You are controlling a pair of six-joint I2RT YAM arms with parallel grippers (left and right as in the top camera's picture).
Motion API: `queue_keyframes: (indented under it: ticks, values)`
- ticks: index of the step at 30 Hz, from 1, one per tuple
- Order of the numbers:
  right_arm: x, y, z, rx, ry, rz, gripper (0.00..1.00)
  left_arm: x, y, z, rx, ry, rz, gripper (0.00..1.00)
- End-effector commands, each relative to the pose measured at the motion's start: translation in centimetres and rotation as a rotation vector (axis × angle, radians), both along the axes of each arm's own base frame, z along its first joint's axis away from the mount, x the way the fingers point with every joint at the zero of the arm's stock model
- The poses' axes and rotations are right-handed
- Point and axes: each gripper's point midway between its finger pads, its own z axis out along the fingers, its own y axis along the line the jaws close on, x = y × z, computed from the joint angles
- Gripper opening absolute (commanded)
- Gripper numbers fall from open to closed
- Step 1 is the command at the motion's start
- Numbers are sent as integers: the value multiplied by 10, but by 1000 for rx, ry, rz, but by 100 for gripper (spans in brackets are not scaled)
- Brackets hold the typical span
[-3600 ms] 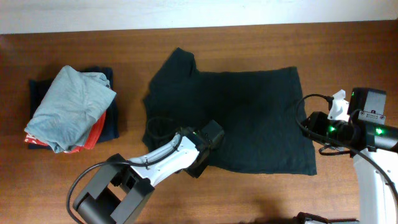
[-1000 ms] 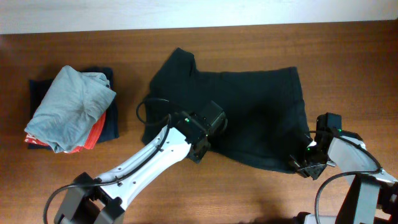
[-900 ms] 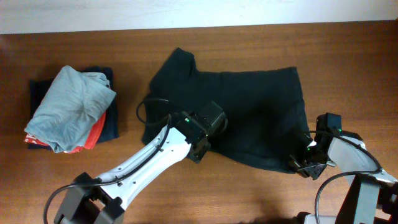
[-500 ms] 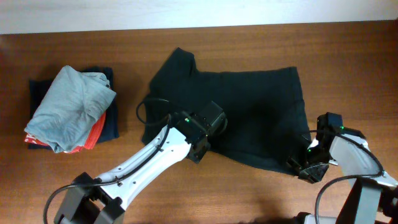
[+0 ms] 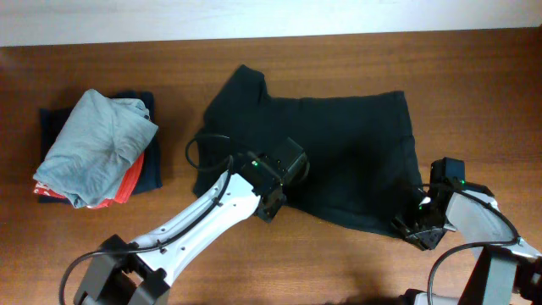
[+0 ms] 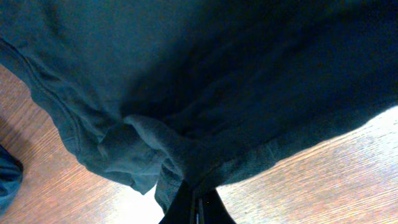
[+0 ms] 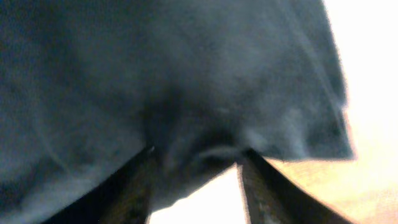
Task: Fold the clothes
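Note:
The clothes, a black T-shirt (image 5: 339, 144), lie spread on the wooden table, with the lower hem drawn up on the left. My left gripper (image 5: 271, 201) is shut on that lower left hem; in the left wrist view its fingertips (image 6: 193, 202) pinch a fold of the dark fabric (image 6: 205, 81). My right gripper (image 5: 415, 227) sits at the shirt's lower right corner. In the right wrist view its fingers (image 7: 134, 186) stand apart, and the hem (image 7: 205, 93) bunches between the tips of the gripper (image 7: 198, 151), bright table showing in the gap.
A pile of folded garments (image 5: 97, 148) sits at the left, light grey-blue on top of orange-red and navy. Bare wooden table (image 5: 483, 93) lies right of the shirt. A pale wall strip runs along the far edge.
The right gripper has come down to the shirt's lower right corner and shifted slightly there over the last second, its jaws changing width. The left gripper has lifted the hem.

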Motion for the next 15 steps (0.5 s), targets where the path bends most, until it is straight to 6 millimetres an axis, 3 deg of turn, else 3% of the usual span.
queue_keyframes:
  ticks: [1,5,9,15]
  values:
    - [-6,0,-6,-12,17,-18,23,4,1,6,1,-22,-4,1]
    - [-9,-4,-4,-33,37,-2,4,3,3,6,8,-19,-4,1]
    - [-16,-6,3,-41,77,26,4,2,3,6,11,-16,-4,1]
    - [-6,-9,26,-47,41,100,4,-1,7,5,26,-1,-4,1]
